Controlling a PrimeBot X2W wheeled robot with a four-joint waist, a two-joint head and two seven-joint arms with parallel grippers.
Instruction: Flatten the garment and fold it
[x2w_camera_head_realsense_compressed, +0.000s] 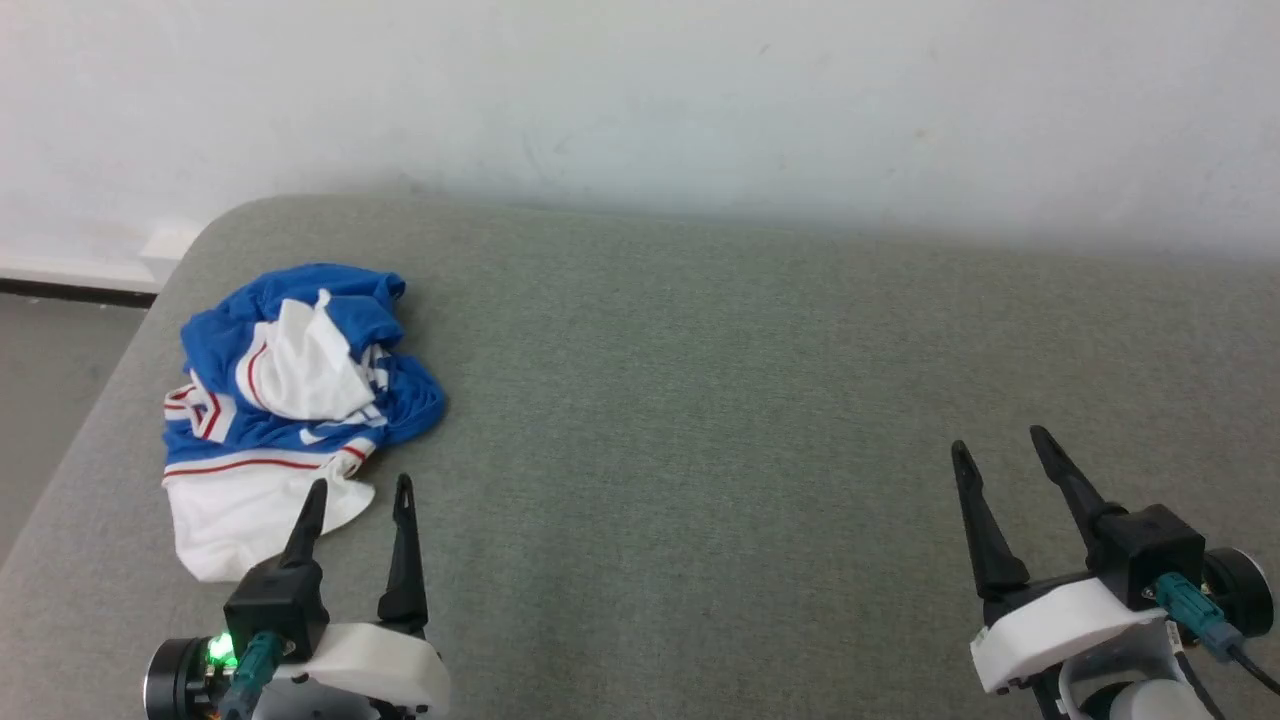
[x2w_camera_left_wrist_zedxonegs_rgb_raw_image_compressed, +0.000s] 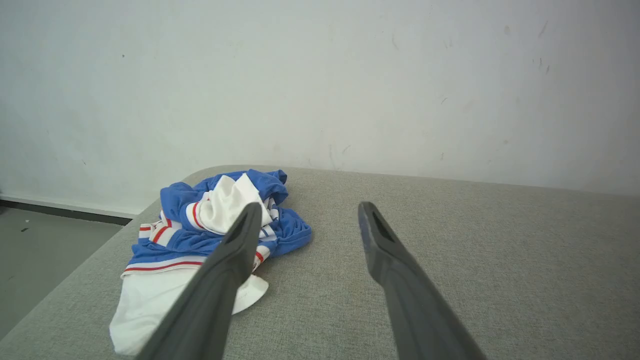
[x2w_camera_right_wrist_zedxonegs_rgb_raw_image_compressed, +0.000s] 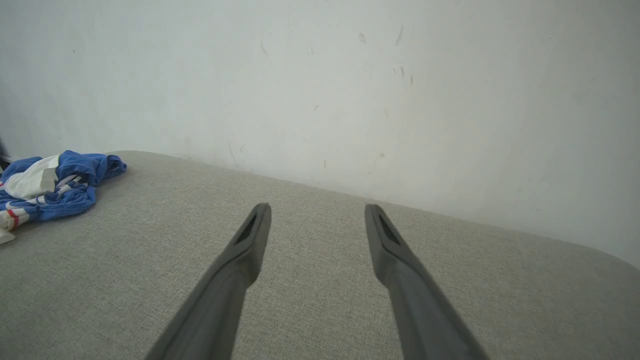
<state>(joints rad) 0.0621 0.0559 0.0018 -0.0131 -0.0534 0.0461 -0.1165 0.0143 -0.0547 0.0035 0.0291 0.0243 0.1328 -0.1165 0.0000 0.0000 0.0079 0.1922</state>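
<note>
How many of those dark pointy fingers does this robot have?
4. Two belong to the left gripper, at the lower left beside the crumpled shirt. Two belong to the right gripper, at the lower right over the grey surface.

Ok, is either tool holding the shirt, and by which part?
Nothing is held. The left tool stands open at the near edge of the crumpled shirt; the right tool stands open over the grey surface.

Head camera: mounted high, looks forward and down across the cushion (x2w_camera_head_realsense_compressed: 700, 400) to the wall (x2w_camera_head_realsense_compressed: 640, 90). Left and right wrist cameras: low, close above the cushion, each sighting along its own fingers (x2w_camera_left_wrist_zedxonegs_rgb_raw_image_compressed: 400, 280) at that wall. Shared by all three: the shirt (x2w_camera_head_realsense_compressed: 290, 370) at the cushion's left end.
</note>
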